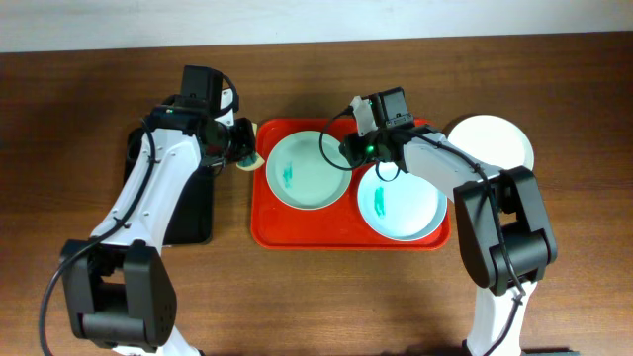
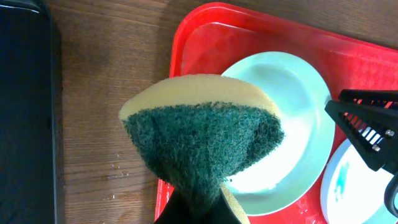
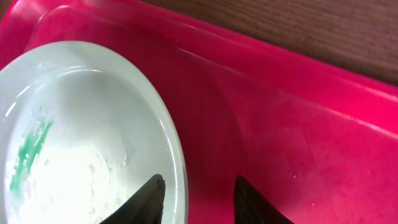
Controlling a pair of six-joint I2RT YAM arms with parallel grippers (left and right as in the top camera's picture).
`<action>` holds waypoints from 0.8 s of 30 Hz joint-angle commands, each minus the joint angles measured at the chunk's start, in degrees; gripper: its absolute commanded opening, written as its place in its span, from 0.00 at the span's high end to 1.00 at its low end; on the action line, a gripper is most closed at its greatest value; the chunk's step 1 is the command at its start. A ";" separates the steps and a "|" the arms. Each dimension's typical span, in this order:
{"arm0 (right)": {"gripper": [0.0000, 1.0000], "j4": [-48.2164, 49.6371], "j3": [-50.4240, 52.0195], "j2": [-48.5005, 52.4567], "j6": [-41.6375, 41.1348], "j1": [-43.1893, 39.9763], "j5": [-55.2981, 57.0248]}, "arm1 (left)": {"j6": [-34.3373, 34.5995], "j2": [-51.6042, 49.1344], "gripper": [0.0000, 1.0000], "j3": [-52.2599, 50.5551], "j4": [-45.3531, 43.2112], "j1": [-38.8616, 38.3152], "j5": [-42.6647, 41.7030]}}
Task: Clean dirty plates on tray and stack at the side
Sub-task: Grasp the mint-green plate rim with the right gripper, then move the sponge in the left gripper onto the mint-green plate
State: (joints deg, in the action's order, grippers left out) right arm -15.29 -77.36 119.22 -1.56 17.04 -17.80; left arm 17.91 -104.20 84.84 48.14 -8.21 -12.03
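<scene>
Tray (image 1: 267,225), red, holds mint plate (image 1: 309,170) and blue plate (image 1: 401,201), both teal-smeared; white plate (image 1: 492,143) lies on the table (image 1: 564,297) just right of it. Left gripper (image 1: 239,146) is clamped on a sponge (image 2: 202,137) beside the tray, and right gripper (image 3: 198,193) gapes over the mint rim.

The left arm (image 1: 148,188) rises from its base at the near edge and bends inward at the wrist. The left hand (image 1: 237,146) points right, its fingers clamped on a sponge (image 2: 202,143). The right arm (image 1: 475,173) folds at the elbow and stretches leftward. The right hand (image 3: 198,200) angles downward, its two fingers (image 3: 151,198) parted.
</scene>
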 commanded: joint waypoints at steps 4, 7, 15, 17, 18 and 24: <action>0.72 0.66 0.11 3.91 4.55 0.22 0.48 | -1.07 -0.83 1.00 -0.66 -0.13 -0.07 -0.68; 0.76 -0.33 0.09 3.96 4.11 0.26 0.31 | -1.01 -0.83 1.00 -0.66 -0.11 -0.20 -0.68; 0.94 -7.56 -0.76 3.80 -0.26 0.26 0.09 | -0.55 -0.85 1.00 -0.66 -0.61 -3.28 -0.63; 0.96 -9.60 -1.05 3.63 -5.79 0.26 0.07 | 1.57 -0.85 1.00 -0.66 -0.98 -4.63 -0.61; 0.95 -10.38 -1.09 3.61 -8.85 0.26 0.04 | 2.27 -0.92 1.00 -0.66 -1.18 -5.29 -0.59; 0.96 -12.48 -1.09 3.58 -13.29 0.26 -6.14 | 4.85 -2.97 1.00 -0.70 -3.58 -9.99 1.86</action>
State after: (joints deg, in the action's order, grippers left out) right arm -26.00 -79.77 121.45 -11.11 16.97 -22.00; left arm 19.62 -104.71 84.75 45.30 -15.68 -11.90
